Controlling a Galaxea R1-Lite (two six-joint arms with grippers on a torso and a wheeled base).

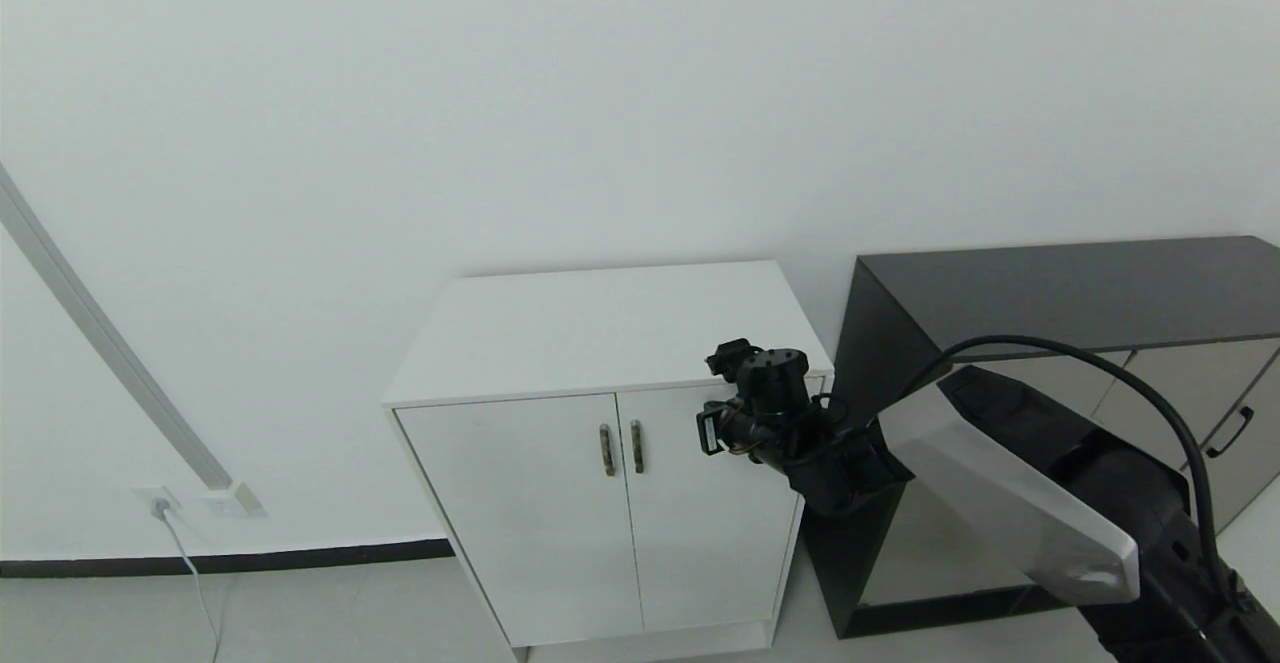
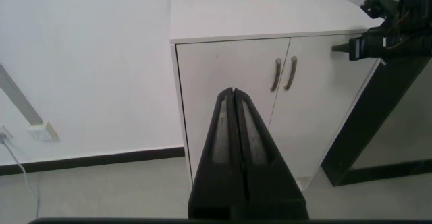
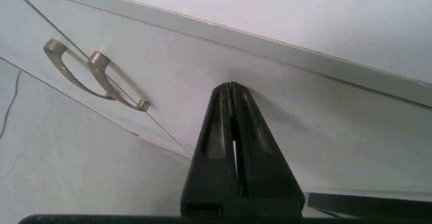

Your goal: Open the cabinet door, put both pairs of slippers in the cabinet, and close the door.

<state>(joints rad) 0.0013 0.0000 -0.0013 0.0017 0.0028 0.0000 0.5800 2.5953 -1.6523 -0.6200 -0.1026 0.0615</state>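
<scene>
The white cabinet [image 1: 600,328] stands against the wall with both doors closed. Its two metal handles [image 1: 621,448] meet at the middle seam. My right gripper [image 1: 708,433] is shut and empty, held close in front of the right door's upper part, to the right of the handles. In the right wrist view the shut fingertips [image 3: 233,89] point at the door panel, with the handles [image 3: 101,79] off to one side. My left gripper [image 2: 233,92] is shut with nothing in it, farther back from the cabinet [image 2: 229,75] and facing its left door. That view also catches the right gripper [image 2: 345,48].
A low black cabinet [image 1: 1060,288] stands right beside the white one, on its right. A wall socket with a cable [image 1: 155,503] and a slanted trunking strip [image 1: 100,333] are at the left. Bare floor [image 1: 250,613] lies in front of the cabinet.
</scene>
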